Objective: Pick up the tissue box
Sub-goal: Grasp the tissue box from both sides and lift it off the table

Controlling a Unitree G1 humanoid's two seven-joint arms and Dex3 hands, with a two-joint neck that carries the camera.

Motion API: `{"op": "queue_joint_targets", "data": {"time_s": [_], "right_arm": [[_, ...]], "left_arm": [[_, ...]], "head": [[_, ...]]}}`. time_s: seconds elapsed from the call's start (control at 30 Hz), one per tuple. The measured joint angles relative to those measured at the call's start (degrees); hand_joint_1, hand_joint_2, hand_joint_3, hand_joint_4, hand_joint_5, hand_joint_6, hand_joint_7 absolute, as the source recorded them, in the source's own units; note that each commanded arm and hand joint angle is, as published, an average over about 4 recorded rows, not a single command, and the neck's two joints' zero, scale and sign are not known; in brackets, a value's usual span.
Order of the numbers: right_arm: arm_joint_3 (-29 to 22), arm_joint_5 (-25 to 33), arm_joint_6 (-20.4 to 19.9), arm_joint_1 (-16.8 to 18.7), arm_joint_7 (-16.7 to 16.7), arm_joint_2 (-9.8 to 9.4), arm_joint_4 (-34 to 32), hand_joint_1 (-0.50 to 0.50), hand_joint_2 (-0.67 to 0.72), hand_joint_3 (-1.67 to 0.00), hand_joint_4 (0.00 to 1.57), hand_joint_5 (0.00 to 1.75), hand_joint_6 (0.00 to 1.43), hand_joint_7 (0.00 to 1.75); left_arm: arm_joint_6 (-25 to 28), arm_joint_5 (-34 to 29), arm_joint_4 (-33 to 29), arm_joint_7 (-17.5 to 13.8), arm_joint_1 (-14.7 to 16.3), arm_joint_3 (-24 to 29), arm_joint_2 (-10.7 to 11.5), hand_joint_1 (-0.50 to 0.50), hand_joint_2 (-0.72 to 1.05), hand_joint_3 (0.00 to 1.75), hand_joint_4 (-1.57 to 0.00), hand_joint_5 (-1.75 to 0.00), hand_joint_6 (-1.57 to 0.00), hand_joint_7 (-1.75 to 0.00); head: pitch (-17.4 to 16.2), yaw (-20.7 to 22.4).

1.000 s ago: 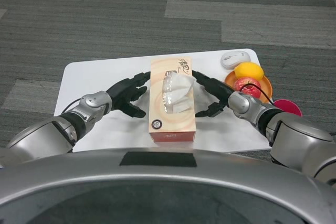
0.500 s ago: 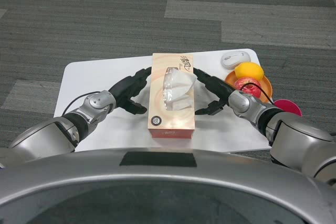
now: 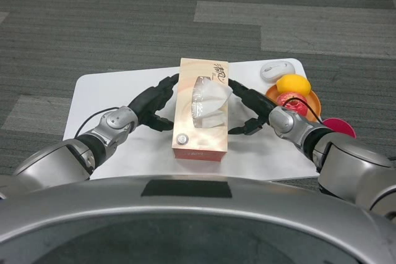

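We press our left hand (image 3: pixel 153 102) and right hand (image 3: pixel 249 110) against opposite sides of the tissue box (image 3: pixel 202 110), clamping it over the white table (image 3: pixel 105 91); it seems lifted slightly.

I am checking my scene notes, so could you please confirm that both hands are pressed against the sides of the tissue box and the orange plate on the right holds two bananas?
Not quite. The head view shows the left hand and right hand against the sides of the tissue box, but the orange plate holds an orange-yellow round fruit and a red one, not bananas.
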Motion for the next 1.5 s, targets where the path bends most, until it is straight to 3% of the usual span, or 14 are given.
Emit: {"op": "queue_joint_targets", "data": {"time_s": [0.3,0.47,1.5], "right_arm": [[-0.3,0.0,0.0,-0.1,-0.3,0.31,-0.2,-0.46,-0.41,-0.40,0.00,0.00,0.00,0.00],[-0.5,0.0,0.0,-0.1,-0.3,0.33,-0.8,-0.46,-0.48,-0.40,0.00,0.00,0.00,0.00],[-3.4,-0.2,0.0,-0.1,-0.5,-0.45,-3.1,-0.46,-0.48,-0.40,0.00,0.00,0.00,0.00]], "left_arm": [[-0.4,-5.1,0.3,0.4,-0.1,-1.0,-0.1,0.50,1.05,0.17,0.00,0.00,0.00,0.00],[-0.4,-5.6,0.5,0.4,-0.1,-1.1,-0.2,0.50,1.05,0.17,0.00,0.00,0.00,0.00],[-0.7,-9.0,-1.9,-0.4,-0.1,-1.1,0.1,0.50,1.05,0.17,0.00,0.00,0.00,0.00]], "head": [[0.2,-0.1],[0.3,-0.2],[0.9,-0.1]]}}
